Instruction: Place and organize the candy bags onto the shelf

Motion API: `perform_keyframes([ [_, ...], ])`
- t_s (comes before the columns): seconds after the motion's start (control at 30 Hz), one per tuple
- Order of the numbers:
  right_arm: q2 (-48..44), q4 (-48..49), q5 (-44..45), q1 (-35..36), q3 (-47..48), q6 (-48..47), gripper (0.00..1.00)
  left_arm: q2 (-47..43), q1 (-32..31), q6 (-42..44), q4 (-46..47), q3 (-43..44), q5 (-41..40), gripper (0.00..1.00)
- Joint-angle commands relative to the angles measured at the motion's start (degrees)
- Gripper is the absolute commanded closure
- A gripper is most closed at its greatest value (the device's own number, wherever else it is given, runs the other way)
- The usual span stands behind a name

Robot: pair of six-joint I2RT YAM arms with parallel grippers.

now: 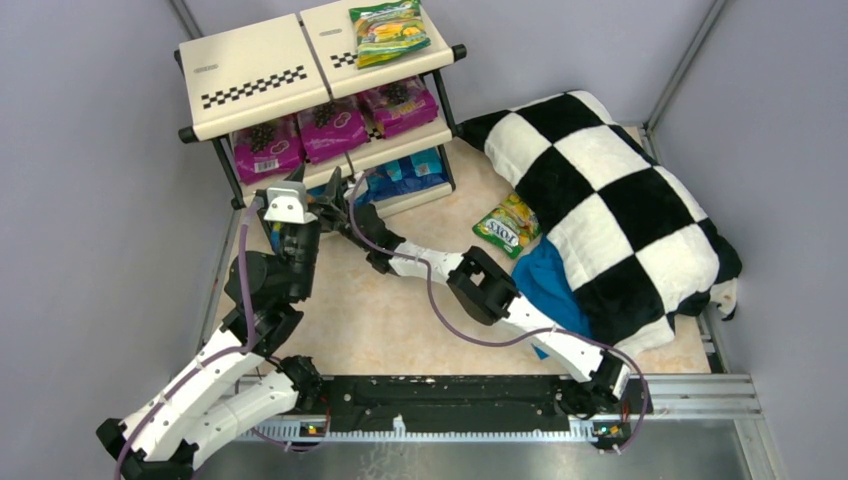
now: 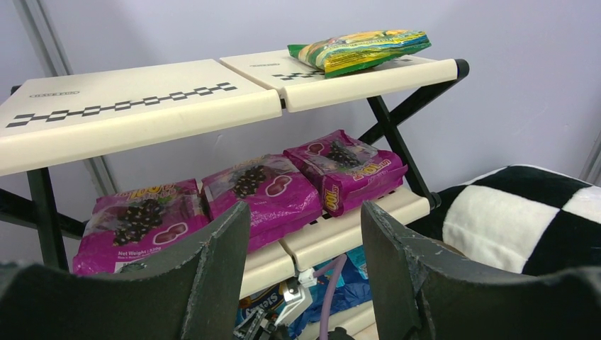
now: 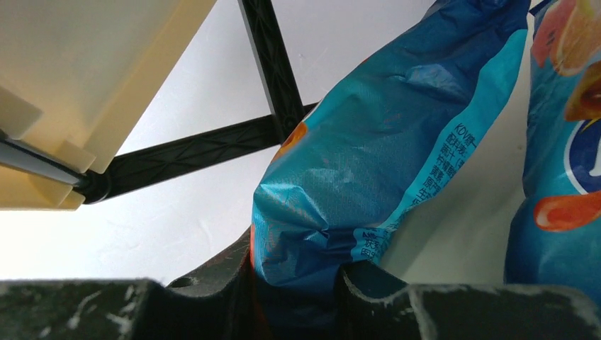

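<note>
You are in a robot test booth, a lab setup and no home or shop. Plain lilac walls (image 1: 90, 150) with metal corner posts (image 1: 685, 60) close in ahead of your left pincer (image 2: 303, 212) and on both its sides. Behind it, a metal rail (image 1: 690, 395) carries the arm bases. The small shelf (image 1: 255, 75) just ahead and the checkered pillow (image 1: 610, 190) off to its right sit like props on a cork-coloured tabletop (image 1: 400, 320).
</note>
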Motion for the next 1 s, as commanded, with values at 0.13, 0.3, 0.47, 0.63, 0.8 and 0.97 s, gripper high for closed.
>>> perform_keyframes([
  [0.13,2.9,-2.3,3.4,-0.3,14.2,-6.4,1.00,-0.7,0.0,0.0,2.9,-0.1,0.5,0.35],
  [0.3,5.6,-4.7,5.6,-0.8,18.5,-10.7,0.92,-0.3,0.0,-0.2,2.8,0.0,0.6,0.35],
  [0.47,3.0,-8.0,4.5,-1.4,17.2,-12.7,0.66,0.3,0.0,-0.1,2.9,-0.1,0.6,0.35],
  [0.63,-5.0,-16.0,4.9,-1.2,8.6,-8.0,0.46,1.1,0.0,0.1,3.1,-0.2,0.5,0.34],
  [0.8,-10.6,-26.7,5.2,-1.3,4.2,-3.0,0.27,1.7,0.0,0.4,3.3,-0.5,-0.1,0.34],
  [0.97,-16.2,-28.3,3.6,-1.3,-3.5,-0.7,0.14,1.8,0.0,0.8,3.7,-0.8,-0.5,0.34],
])
